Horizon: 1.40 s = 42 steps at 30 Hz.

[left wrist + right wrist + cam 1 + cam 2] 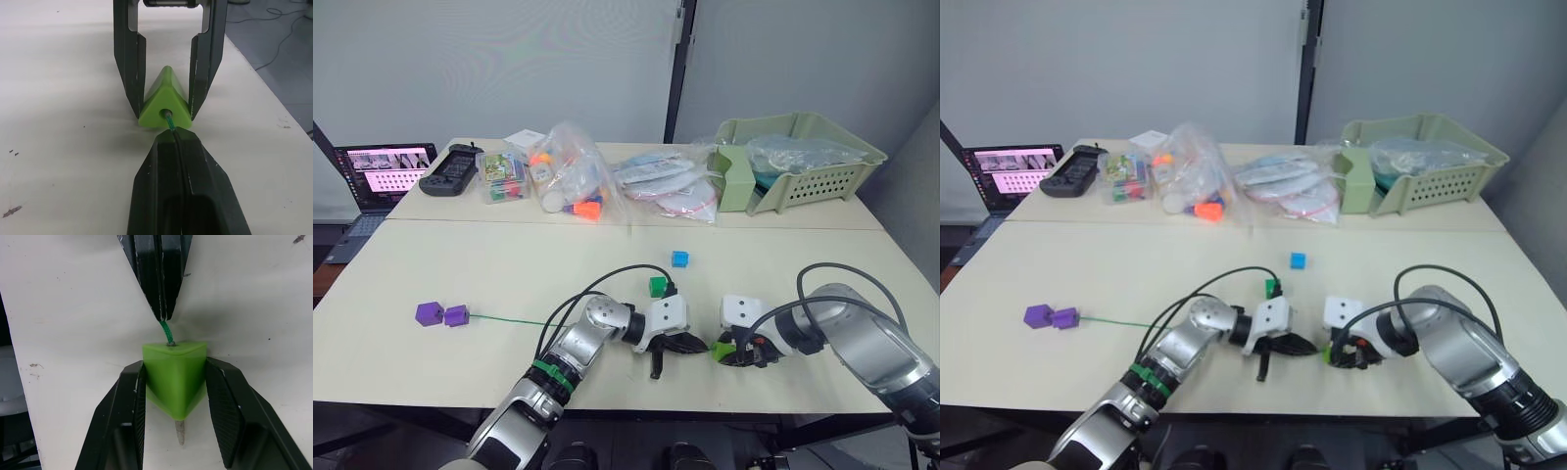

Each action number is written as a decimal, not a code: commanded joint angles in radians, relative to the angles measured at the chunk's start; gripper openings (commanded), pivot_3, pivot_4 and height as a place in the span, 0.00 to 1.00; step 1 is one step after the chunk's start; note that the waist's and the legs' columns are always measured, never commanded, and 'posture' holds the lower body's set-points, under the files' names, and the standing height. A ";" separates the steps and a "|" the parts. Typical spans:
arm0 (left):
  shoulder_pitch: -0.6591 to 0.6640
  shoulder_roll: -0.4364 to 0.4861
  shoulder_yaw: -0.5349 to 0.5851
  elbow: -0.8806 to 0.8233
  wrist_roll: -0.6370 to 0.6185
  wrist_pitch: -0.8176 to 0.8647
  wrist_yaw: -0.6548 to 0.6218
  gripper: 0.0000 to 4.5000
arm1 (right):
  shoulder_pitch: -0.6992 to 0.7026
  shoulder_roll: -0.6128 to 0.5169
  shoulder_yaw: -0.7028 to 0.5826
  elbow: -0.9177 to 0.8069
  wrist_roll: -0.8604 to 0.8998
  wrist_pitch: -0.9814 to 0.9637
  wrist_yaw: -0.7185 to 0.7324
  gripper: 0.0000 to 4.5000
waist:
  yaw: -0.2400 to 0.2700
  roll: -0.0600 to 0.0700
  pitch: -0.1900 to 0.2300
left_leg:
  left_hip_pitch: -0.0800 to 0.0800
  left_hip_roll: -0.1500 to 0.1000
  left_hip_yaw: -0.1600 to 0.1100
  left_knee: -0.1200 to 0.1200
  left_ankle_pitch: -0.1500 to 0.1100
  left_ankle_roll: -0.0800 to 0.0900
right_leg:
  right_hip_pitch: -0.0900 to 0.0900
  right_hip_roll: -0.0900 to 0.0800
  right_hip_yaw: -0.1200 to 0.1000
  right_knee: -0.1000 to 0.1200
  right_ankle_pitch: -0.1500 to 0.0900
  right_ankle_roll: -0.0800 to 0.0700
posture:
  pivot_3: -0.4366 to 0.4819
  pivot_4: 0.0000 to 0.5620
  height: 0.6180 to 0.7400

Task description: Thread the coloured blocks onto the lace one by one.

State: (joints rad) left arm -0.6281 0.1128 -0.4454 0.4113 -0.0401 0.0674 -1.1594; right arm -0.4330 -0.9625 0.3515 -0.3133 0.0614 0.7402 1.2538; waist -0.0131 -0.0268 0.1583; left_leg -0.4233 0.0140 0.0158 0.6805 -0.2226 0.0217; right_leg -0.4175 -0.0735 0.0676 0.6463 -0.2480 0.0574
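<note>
A lime green block (175, 377) sits low over the table near its front edge, with my right gripper (174, 363) shut on its sides. The green lace (167, 333) enters the block's hole, and its greyish tip (180, 432) sticks out of the far face. My left gripper (177, 134) is shut on the lace right at the block (165, 105). Two purple blocks (442, 314) are threaded on the lace (509, 320) at the left. A dark green block (657, 286) and a blue block (679, 258) lie loose behind the grippers (695, 345).
Along the back of the table stand a laptop (382, 171), a black controller (450, 168), a clear box of toys (502, 178), plastic bags (573, 181) with orange toys, and a green basket (798, 162). The table's front edge lies just below the grippers.
</note>
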 commanded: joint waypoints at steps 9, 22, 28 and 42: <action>-0.033 -0.004 0.042 -0.014 -0.035 0.028 0.003 0.12 | 0.015 0.012 0.025 -0.008 0.010 0.003 -0.002 0.28 | -0.001 0.000 0.000 | 0.000 0.000 0.000 0.000 0.000 0.000 | 0.000 0.000 0.000 0.000 0.000 0.000 | 0.48 0.27 0.95; -0.012 0.031 -0.007 -0.039 0.013 0.035 0.008 0.62 | 0.012 0.021 0.028 -0.008 0.008 0.007 -0.004 0.28 | -0.001 0.000 0.000 | 0.000 0.000 0.000 0.000 0.000 0.000 | 0.000 0.000 0.000 0.000 0.000 0.000 | 0.48 0.27 0.95; -0.023 0.033 -0.020 -0.030 0.024 0.042 0.015 0.42 | 0.014 0.019 0.026 -0.011 0.008 0.010 -0.007 0.28 | -0.001 0.000 0.000 | 0.000 0.000 0.000 0.000 0.000 0.000 | 0.000 0.000 0.000 0.000 0.000 0.000 | 0.48 0.27 0.95; -0.029 0.002 0.007 -0.027 -0.013 0.032 0.008 0.00 | 0.018 0.018 0.028 -0.014 0.007 0.008 -0.013 0.28 | -0.001 0.000 0.000 | 0.000 0.000 0.000 0.000 0.000 0.000 | 0.000 0.000 0.000 0.000 0.000 0.000 | 0.48 0.27 0.95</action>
State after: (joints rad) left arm -0.6431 0.1293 -0.4512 0.4029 -0.0355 0.1095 -1.1501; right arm -0.4298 -0.9560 0.3485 -0.3172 0.0609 0.7483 1.2408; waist -0.0144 -0.0271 0.1582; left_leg -0.4230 0.0143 0.0158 0.6804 -0.2226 0.0217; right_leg -0.4173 -0.0731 0.0676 0.6462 -0.2480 0.0574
